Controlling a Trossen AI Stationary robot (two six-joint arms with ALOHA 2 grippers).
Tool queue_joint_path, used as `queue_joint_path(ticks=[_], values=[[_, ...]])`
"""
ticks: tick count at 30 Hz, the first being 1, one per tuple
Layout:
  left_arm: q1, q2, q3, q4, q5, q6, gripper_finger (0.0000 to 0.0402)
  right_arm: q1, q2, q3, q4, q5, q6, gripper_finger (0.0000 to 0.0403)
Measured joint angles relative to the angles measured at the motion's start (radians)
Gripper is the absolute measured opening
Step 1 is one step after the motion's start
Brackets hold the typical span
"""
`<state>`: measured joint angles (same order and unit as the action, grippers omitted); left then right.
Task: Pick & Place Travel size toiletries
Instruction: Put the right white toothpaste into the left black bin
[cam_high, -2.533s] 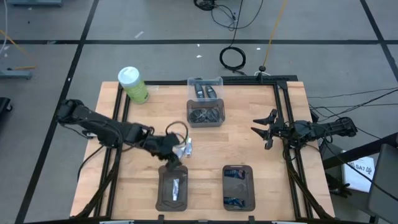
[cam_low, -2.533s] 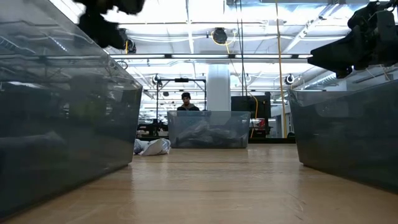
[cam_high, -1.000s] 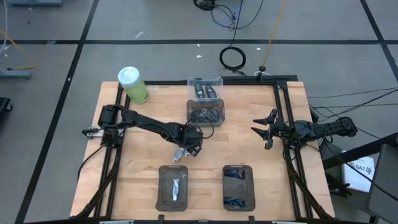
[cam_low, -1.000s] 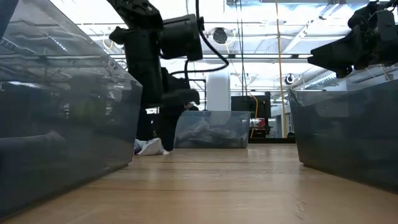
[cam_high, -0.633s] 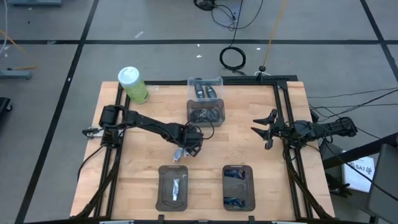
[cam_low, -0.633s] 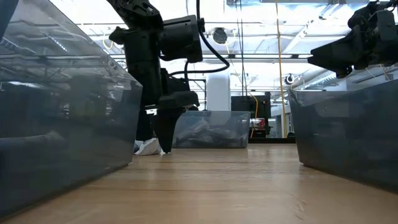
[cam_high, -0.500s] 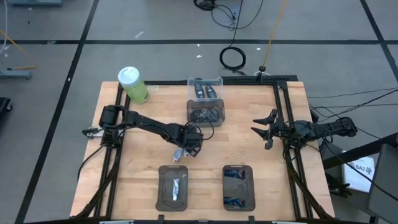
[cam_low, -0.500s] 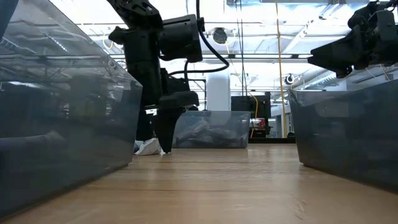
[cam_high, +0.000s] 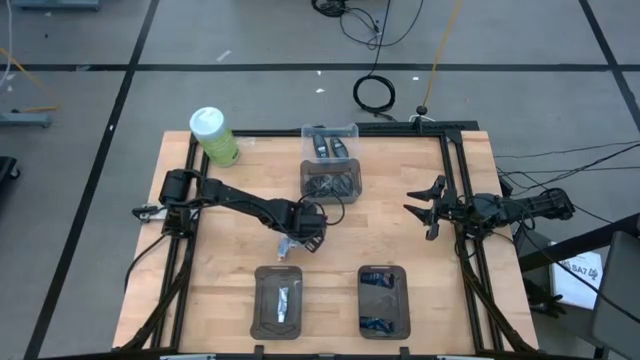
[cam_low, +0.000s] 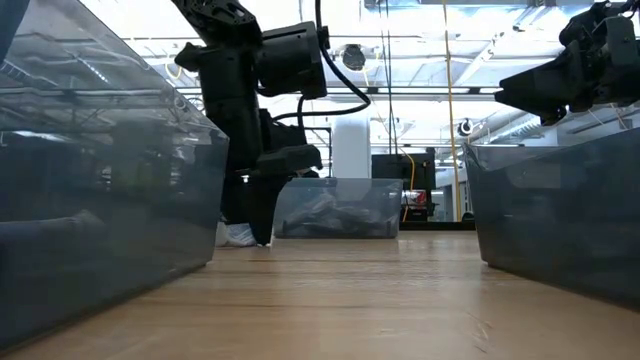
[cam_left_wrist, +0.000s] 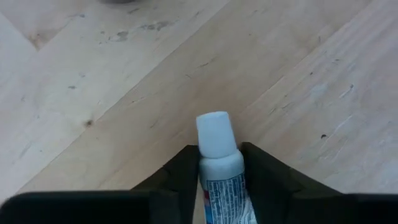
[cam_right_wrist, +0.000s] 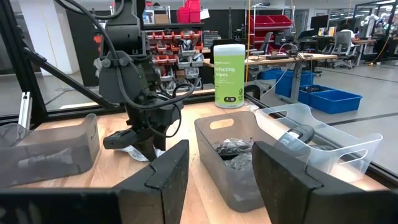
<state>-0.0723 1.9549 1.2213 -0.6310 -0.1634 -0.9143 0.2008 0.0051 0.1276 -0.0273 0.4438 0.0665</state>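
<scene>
**White cap between the fingers: left tool closing on a mini tube**

White and glossy, the cap of the mini tube (cam_left_wrist: 214, 134) pokes out past my left tool (cam_left_wrist: 214, 177), and the soft printed body sits between the two dark fingers (cam_left_wrist: 180, 174), which touch it on both sides. I read that as a pinch being taken, low on the counter (cam_high: 400, 250), in the open stretch between the clear bin (cam_high: 331, 182) of loose toiletries and the two dark trays. In the high view the left tool (cam_high: 293, 243) points down with the arm stretched out from the counter's left edge, and something pale shows just beside it.

The tube lies flat on the pale, grained wood, cap pointing away from the wrist, so the fingers come in along its length and squeeze the pliable body, not the hard cap. That seems sensible to me: the body gives a little and should not slip.

The left tray (cam_high: 279, 302) holds a pale tube already; the right tray (cam_high: 384, 299) holds dark blue ones. I judge this tube belongs in the left tray.

My right tool (cam_high: 428, 210) waits by the counter's right edge, fingers spread and holding nothing.
</scene>
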Motion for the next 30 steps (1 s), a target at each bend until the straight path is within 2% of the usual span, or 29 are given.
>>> queue_joint_path(ticks=[4, 8, 16, 30], values=[[0.0, 0.0, 0.0, 0.055, -0.002, 0.029, 0.0087, 0.0, 0.0, 0.0, 0.0, 0.0, 0.0, 0.0164], [0.0, 0.002, -0.001, 0.113, 0.003, 0.06, 0.0072, 0.0, 0.0, 0.0, 0.0, 0.0, 0.0, 0.0164], [0.0, 0.003, -0.002, 0.159, 0.035, 0.088, 0.0086, 0.0, 0.0, 0.0, 0.0, 0.0, 0.0, 0.0164], [0.0, 0.003, -0.002, 0.162, 0.036, 0.101, 0.0081, 0.0, 0.0, 0.0, 0.0, 0.0, 0.0, 0.0164]])
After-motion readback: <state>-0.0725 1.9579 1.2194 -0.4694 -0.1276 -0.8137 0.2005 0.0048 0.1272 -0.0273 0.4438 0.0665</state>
